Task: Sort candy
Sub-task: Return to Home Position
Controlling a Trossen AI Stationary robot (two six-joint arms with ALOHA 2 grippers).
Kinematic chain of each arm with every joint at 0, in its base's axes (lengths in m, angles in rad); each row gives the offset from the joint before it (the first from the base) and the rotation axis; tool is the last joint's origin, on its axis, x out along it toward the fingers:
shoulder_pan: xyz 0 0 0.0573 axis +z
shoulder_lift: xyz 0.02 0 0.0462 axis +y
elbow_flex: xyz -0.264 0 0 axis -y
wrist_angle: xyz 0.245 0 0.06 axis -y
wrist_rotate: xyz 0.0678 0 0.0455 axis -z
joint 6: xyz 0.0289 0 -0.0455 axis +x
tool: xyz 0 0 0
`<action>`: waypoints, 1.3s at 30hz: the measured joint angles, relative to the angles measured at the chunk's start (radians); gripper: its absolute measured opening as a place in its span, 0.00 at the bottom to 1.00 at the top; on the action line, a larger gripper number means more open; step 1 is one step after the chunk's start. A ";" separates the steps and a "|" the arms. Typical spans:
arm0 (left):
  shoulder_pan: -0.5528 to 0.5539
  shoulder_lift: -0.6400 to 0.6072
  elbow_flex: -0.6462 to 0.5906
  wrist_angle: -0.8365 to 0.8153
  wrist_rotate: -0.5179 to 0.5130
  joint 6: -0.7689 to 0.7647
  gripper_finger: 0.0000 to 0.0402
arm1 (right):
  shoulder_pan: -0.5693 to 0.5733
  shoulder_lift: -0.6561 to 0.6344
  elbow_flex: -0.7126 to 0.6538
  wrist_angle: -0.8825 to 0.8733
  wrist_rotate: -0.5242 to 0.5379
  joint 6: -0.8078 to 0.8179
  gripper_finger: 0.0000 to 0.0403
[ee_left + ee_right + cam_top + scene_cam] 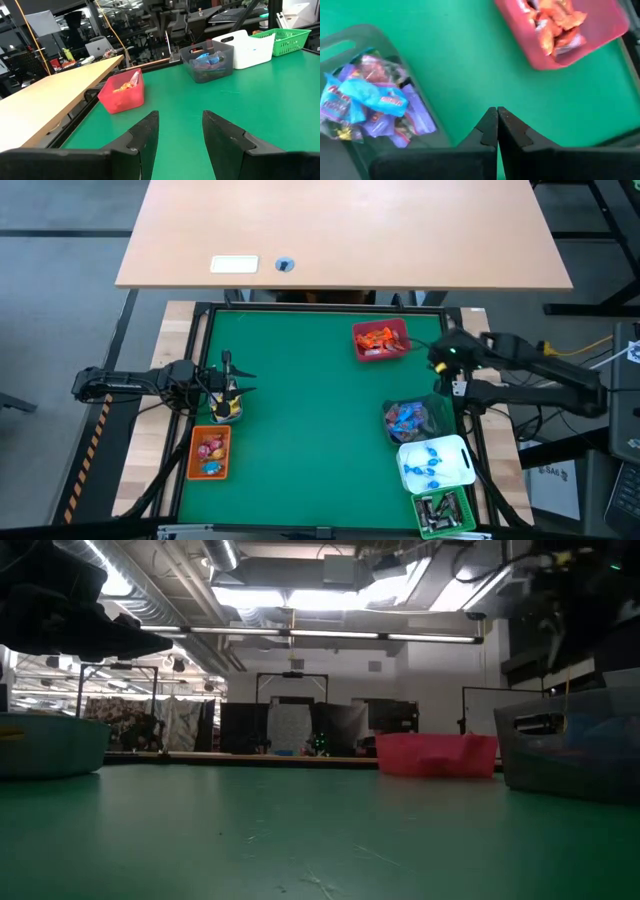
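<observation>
Green bench (300, 440) seen from above. No loose sweets show on it. All the candy (555, 22) lies in bins, so the sorting looks finished and the arms likely need only pull back.

The risk lies in that retreat. The right arm is moving at the bench edge between 2 and 3 o'clock. Its end effector (497, 109) is pinched fully closed and empty, hanging between the red bin (122, 97) at 1 o'clock and the clear bin (210, 70) at 3 o'clock. A low or wide swing could knock either light bin and spill sweets. The left end effector (180, 114), at 9 o'clock, is spread apart and empty. It is just beside a small pale bin (55, 755) with something yellow inside, and the orange bin (193, 460) is near at 8 o'clock. Either could be clipped.

The bench top is flat, matte and smooth. The bins are thin, rigid plastic boxes with open tops. The white bin (250, 52) at 4 o'clock has a handle slot, and the green bin (285, 40) at 5 o'clock has lattice walls. The sweets are small, in glossy, crinkled wrappers. They are orange-red in the red bin and blue, purple and pink in the clear one.
</observation>
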 joint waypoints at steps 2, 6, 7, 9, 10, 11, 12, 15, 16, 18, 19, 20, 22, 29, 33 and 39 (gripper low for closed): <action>0.000 0.000 0.000 0.000 0.000 0.000 0.35 | 0.000 -0.092 -0.069 0.030 -0.017 0.003 0.01; 0.000 0.000 0.000 0.000 -0.002 0.000 0.35 | 0.000 -0.245 -0.073 0.173 -0.069 0.019 0.00; 0.000 0.000 0.000 0.000 -0.004 0.000 0.35 | 0.000 -0.274 -0.075 0.192 -0.098 0.021 0.00; 0.000 0.000 0.000 0.001 -0.005 0.000 0.35 | 0.000 -0.337 -0.076 0.264 -0.146 0.024 0.01; 0.000 0.000 0.000 0.001 -0.005 0.000 0.35 | 0.000 -0.367 -0.076 0.300 -0.159 0.024 0.01; 0.000 0.000 0.000 0.001 -0.005 0.000 0.35 | 0.000 -0.391 -0.076 0.323 -0.173 0.027 0.01; 0.000 0.000 0.000 0.001 -0.005 0.000 0.35 | 0.000 -0.413 -0.076 0.352 -0.185 0.037 0.01; 0.000 0.000 0.000 0.001 -0.005 0.000 0.35 | 0.000 -0.461 -0.079 0.448 -0.219 0.070 0.01; 0.000 0.000 0.000 0.001 -0.005 0.000 0.35 | 0.000 -0.472 -0.083 0.485 -0.220 0.070 0.01; 0.000 0.000 0.000 0.001 -0.005 0.000 0.35 | 0.000 -0.491 -0.098 0.560 -0.228 0.072 0.01; 0.000 0.000 0.000 0.001 -0.005 0.000 0.35 | 0.000 -0.495 -0.113 0.595 -0.237 0.072 0.01; 0.000 0.000 0.000 0.001 -0.005 0.000 0.35 | 0.000 -0.496 -0.131 0.638 -0.254 0.073 0.01; 0.000 0.000 0.000 0.001 -0.005 0.000 0.35 | 0.000 -0.495 -0.180 0.729 -0.310 0.072 0.01; 0.000 0.000 0.000 0.002 -0.006 0.000 0.35 | 0.000 -0.491 -0.391 1.027 -0.435 0.073 0.01; 0.000 0.000 0.000 0.002 -0.006 0.000 0.35 | 0.000 -0.492 -0.457 1.067 -0.435 0.073 0.01; 0.000 0.000 0.000 0.002 -0.006 0.000 0.35 | 0.000 -0.493 -0.538 1.069 -0.435 0.073 0.01</action>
